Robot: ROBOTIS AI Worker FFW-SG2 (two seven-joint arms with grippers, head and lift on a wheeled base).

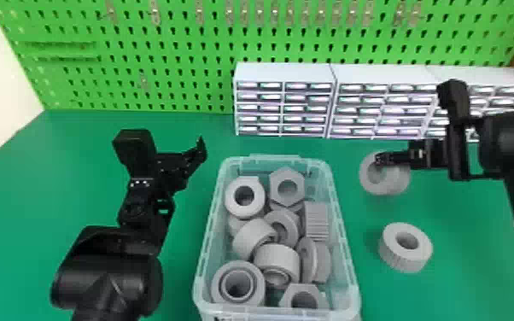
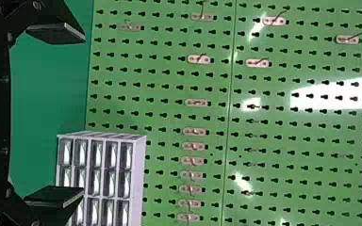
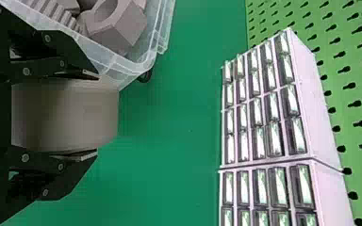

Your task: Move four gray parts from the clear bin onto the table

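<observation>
Black right gripper [image 3: 93,114]: two flat fingers, set apart by the width of one thick pale-gray plastic ring [image 3: 66,117], which is clamped by its flat end faces. The held ring is carried at the right of the bin, its hole tilted off the upright. Should it be released at this slant or from above the surface, a drop onto its curved side and a roll could follow; a slip is also possible, flat end faces being pinched by flat pads. Whether the table is touched by it cannot be told, its underside being hidden. Nearer the robot, a ribbed gray plastic ring [image 1: 405,261] is laid flat on the green table [image 1: 34,192], near enough to be knocked by a rolling piece. Clear plastic bin [image 1: 202,294]: gray nuts and rings, jumbled; at a later pick a neighbour could be dragged up or the rim caught, the pieces being closely packed. Lower pieces are masked by upper ones, and the bin's near end is cut off by the head view's bottom edge. White drawer cabinets [image 1: 286,72]: partly covered by the right arm, itself cut off at the right edge. Black left gripper [image 2: 82,115]: fingers wide apart, empty, poised left of the bin.
</observation>
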